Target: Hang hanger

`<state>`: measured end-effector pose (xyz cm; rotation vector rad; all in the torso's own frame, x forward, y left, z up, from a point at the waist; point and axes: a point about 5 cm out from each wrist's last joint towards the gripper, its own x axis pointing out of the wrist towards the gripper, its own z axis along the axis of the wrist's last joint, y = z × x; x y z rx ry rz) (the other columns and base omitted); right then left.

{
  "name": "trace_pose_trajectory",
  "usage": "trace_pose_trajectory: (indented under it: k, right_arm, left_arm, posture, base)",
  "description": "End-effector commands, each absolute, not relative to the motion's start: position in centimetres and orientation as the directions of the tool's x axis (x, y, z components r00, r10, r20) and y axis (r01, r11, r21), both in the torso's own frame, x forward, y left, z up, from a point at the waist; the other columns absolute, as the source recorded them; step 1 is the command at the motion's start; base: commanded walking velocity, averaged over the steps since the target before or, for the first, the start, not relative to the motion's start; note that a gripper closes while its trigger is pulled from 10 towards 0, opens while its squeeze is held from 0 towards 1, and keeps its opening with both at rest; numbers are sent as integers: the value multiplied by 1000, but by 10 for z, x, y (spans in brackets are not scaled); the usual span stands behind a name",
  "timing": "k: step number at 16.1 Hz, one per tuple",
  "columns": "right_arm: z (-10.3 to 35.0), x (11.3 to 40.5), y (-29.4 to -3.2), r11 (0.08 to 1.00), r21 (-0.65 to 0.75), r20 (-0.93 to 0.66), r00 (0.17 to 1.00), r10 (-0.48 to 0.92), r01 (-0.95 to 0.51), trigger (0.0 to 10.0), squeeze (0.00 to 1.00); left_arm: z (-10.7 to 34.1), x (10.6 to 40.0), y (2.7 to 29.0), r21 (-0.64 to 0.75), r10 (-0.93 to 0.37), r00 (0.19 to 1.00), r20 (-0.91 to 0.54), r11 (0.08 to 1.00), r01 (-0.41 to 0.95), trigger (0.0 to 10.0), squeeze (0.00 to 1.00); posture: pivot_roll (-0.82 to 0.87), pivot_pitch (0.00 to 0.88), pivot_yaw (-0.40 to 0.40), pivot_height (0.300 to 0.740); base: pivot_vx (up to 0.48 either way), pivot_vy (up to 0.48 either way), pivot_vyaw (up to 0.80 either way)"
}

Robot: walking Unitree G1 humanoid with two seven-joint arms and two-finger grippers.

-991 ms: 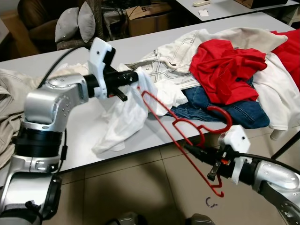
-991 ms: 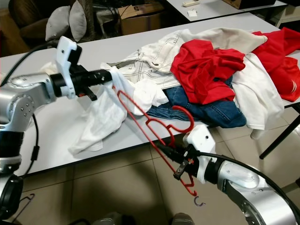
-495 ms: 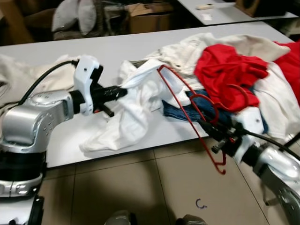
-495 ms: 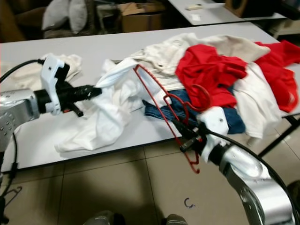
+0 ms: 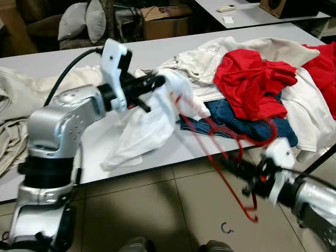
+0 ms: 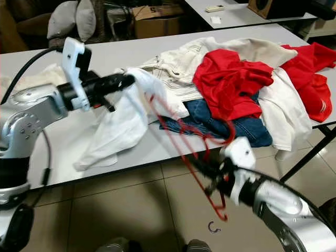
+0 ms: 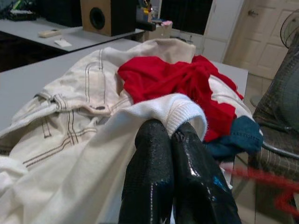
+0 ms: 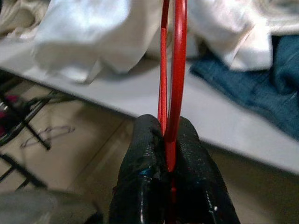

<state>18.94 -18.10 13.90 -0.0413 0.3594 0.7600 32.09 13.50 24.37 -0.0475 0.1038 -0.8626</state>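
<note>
Clamped in right end effector (image 8: 169, 158), hanger (image 8: 173, 70) protrudes.

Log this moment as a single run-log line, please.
left gripper: shut on white garment, lifted over table | right gripper: shut on red hanger, tip outside garment

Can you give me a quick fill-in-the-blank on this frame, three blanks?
1. The right gripper is shut on the ____ hanger.
2. The left gripper pinches a ____ garment.
3. The blue jeans lie under a ____ shirt.

Missing words: red; white; red
</note>
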Motion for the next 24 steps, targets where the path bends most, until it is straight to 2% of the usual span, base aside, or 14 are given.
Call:
trace_pose_trajectory:
  k: [1,4,5,7,10,13,15,16,18,20,22,23,24]
  right_arm:
    - [141,188,-176,713,116,-325,652,685,-691,10000,0]
    - [139,204,-174,754,121,-292,703,649,-646,10000,0]
    - [139,210,-171,759,147,-275,710,648,-635,10000,0]
    - [138,221,-163,746,201,-237,707,666,-635,10000,0]
    - [132,232,-155,712,326,-227,680,697,-622,10000,0]
    - [141,249,-154,673,494,-121,723,680,-551,10000,0]
    - [146,266,-155,593,658,-27,773,634,-464,10000,0]
    - [148,271,-155,561,705,-2,790,614,-434,10000,0]
    - [150,281,-154,499,779,33,820,571,-380,10000,0]
    - [151,287,-154,451,830,43,844,534,-327,10000,0]
    - [150,299,-151,339,912,50,882,469,-232,10000,0]
    - [149,302,-149,322,923,42,888,459,-210,10000,0]
    - [149,304,-148,302,935,35,893,448,-188,10000,0]
  left_arm:
    - [246,322,136,-75,-754,653,-69,657,751,0,0]
    - [245,313,132,-88,-820,568,-70,572,815,0,0]
    - [242,308,130,-86,-847,525,-89,531,843,0,0]
    - [238,303,127,-107,-865,487,-118,499,860,0,0]
    - [232,301,129,-80,-859,486,-161,503,861,0,0]
    - [224,303,138,8,-825,508,-248,523,852,0,0]
    - [213,302,146,92,-798,506,-329,506,858,0,0]
    - [207,300,148,128,-791,483,-375,472,872,0,0]
    - [199,300,155,201,-753,490,-439,449,871,0,0]
    - [198,296,154,187,-775,448,-445,409,893,0,0]
    - [193,292,144,211,-799,385,-462,323,923,0,0]
    - [192,293,138,222,-809,380,-448,311,924,392,0]
    - [191,296,133,248,-812,394,-431,314,917,1529,0]
  posture:
    - [-181,0,74,740]
    - [-182,0,72,740]
    - [-181,0,71,740]
    - [-178,0,67,740]
    - [-174,0,58,740]
    - [-164,0,46,740]
    - [-162,0,45,740]
    - [-160,0,43,740]
    - [-156,0,44,740]
    - [-154,0,47,740]
    - [-150,0,50,740]
    - [-147,0,52,740]
    - [-147,0,54,740]
  base:
    - [0,0,0]
    - [0,0,0]
    - [0,0,0]
    - [0,0,0]
    - [0,0,0]
    - [0,0,0]
    - [0,0,0]
    - [0,0,0]
    - [0,0,0]
    - [0,0,0]
    - [0,0,0]
    - [0,0,0]
    - [0,0,0]
